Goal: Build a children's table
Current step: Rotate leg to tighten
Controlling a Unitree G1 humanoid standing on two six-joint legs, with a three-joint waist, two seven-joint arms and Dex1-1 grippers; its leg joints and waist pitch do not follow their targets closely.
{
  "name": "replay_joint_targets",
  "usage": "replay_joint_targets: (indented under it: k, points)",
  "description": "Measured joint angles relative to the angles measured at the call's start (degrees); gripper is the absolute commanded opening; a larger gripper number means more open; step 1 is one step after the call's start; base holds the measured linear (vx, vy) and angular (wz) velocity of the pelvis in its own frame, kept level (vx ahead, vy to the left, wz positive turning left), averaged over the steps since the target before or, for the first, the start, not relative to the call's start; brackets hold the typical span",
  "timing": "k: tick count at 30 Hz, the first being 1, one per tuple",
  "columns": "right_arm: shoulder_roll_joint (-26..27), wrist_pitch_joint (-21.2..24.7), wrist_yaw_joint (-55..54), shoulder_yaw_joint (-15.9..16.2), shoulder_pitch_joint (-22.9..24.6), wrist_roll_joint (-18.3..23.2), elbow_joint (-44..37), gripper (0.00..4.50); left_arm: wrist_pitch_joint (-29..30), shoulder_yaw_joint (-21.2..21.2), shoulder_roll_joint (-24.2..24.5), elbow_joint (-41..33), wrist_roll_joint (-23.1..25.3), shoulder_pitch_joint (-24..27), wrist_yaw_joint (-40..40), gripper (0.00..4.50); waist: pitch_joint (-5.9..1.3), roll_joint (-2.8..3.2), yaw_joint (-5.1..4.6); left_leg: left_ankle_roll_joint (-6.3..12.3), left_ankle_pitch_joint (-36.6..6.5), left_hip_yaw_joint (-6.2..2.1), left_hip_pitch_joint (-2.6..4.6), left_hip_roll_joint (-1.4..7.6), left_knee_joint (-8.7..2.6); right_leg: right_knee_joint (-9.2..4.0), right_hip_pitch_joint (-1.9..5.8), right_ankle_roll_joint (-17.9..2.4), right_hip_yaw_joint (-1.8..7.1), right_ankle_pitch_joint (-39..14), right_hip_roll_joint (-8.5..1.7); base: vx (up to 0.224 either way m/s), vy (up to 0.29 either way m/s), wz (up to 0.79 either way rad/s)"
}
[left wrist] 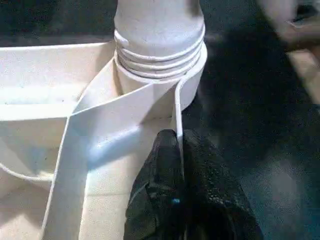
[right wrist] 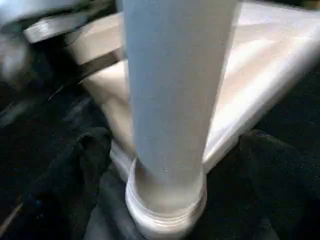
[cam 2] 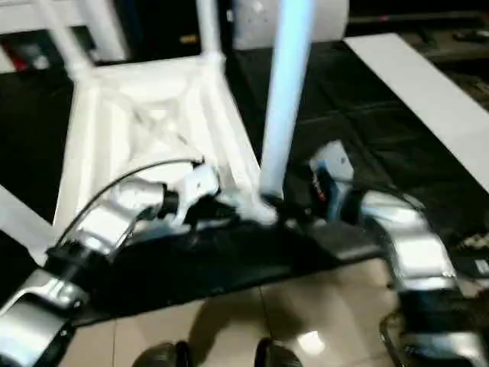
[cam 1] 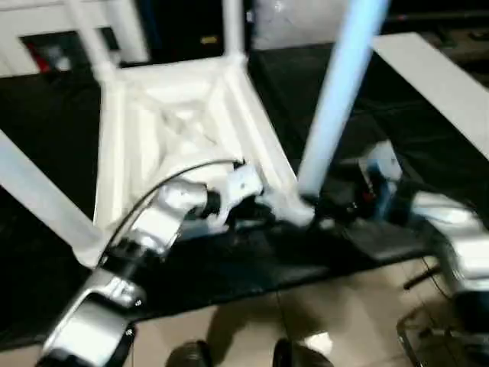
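White plastic dominates the head camera's left eye view: the children's table [cam 1: 183, 130] lies upside down on a black table cover [cam 1: 428, 145], ribbed underside up, legs standing from its corners. The near-right leg [cam 1: 340, 92] rises tall from its corner socket [cam 1: 294, 206] at the top's front edge. The left gripper [cam 1: 243, 200] sits at that front edge, just left of the socket, on its silver forearm [cam 1: 145, 229]. The right gripper [cam 1: 344, 205] is just right of the same socket, low beside the leg's base. Beige floor tiles [cam 1: 328, 298] lie in front of the cover.

The right eye view repeats the scene from slightly aside, with a pale board [cam 2: 428, 92] lying on the cover well beyond the leg to the right.

The left wrist view adds the grip itself: two black fingers [left wrist: 160, 190] clenched on the thin upright rim wall [left wrist: 177, 115] of the top, one on each side, right next to the socket, where the leg's ridged collar [left wrist: 160, 55] is seated.

The right wrist view looks straight at the leg [right wrist: 175, 90] and its collar [right wrist: 165, 210], with black finger shapes [right wrist: 85, 165] spread wide on either side, clear of the leg; this claw is released and holds nothing.
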Motion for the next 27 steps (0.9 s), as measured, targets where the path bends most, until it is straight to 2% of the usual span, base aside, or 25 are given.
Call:
replay_joint_targets:
  k: [4,9,10,12,14,18,20,27]
  points:
    - [-2.36,-3.58,9.42,2.35,-0.02,0.60,0.86,4.44,-4.54,-0.82,2.01,1.36,-0.70,-0.14,-6.35,0.00,0.00,-0.01,1.22,0.05,-0.03,0.00,-0.07,0.02,0.19,0.06,0.00,-0.01,-0.01,0.02,-0.01,0.000,0.000,0.00]
    - [-2.86,-5.07,15.06,6.12,-0.42,0.24,2.97,4.44,-7.10,-2.54,3.71,1.34,-1.22,-0.48,-11.80,0.00,0.00,-0.01,1.71,0.30,-0.18,0.00,-0.25,0.03,0.60,0.14,-0.01,-0.02,-0.01,0.02,-0.07,0.000,0.000,0.00]
    - [-2.86,-5.32,15.78,6.41,-0.60,0.15,3.63,4.18,-7.67,-2.84,4.07,1.34,-1.21,-0.58,-12.86,0.00,0.00,-0.01,1.78,0.35,-0.22,0.00,-0.31,0.03,0.72,0.16,-0.02,-0.02,-0.01,0.02,-0.09,0.000,0.000,0.00]
    - [-2.84,-5.67,17.21,7.35,-1.81,0.08,5.70,4.18,-8.60,-3.42,4.66,1.35,-1.18,-0.88,-14.43,0.00,0.00,-0.02,1.77,0.44,-0.28,-0.01,-0.38,0.03,0.95,0.31,-0.03,-0.03,-0.01,0.02,-0.12,0.000,0.000,0.00]
    - [-2.78,-5.83,18.69,8.00,-2.80,0.10,6.91,3.81,-9.60,-3.77,4.71,1.43,-1.18,-0.88,-15.91,0.00,0.01,-0.04,1.86,0.46,-0.30,-0.01,-0.42,0.02,1.07,0.35,-0.04,-0.04,0.00,0.03,-0.15,0.000,0.000,0.00]
    - [-2.62,-5.64,21.77,8.65,-3.12,0.62,7.23,3.60,-10.73,-4.44,4.48,1.75,-1.19,-1.05,-17.36,0.00,0.02,-0.08,2.08,0.49,-0.31,-0.01,-0.44,0.02,1.21,0.45,-0.03,-0.04,0.00,0.04,-0.17,0.000,0.000,0.00]
    - [-2.57,-5.63,22.54,8.94,-3.11,1.19,7.24,3.32,-11.00,-4.56,4.50,1.95,-1.19,-1.12,-17.56,0.00,0.02,-0.09,2.09,0.49,-0.31,-0.01,-0.44,0.02,1.24,0.51,-0.04,-0.04,0.00,0.04,-0.18,0.000,0.000,0.00]
    - [-2.19,-5.40,24.98,9.48,-3.84,2.47,8.18,2.79,-11.87,-4.62,4.61,3.03,-1.18,-1.76,-18.43,0.00,0.10,-0.25,2.10,0.48,-0.30,-0.01,-0.43,0.04,1.29,0.75,-0.12,0.01,0.00,0.00,-0.18,0.000,0.000,0.00]
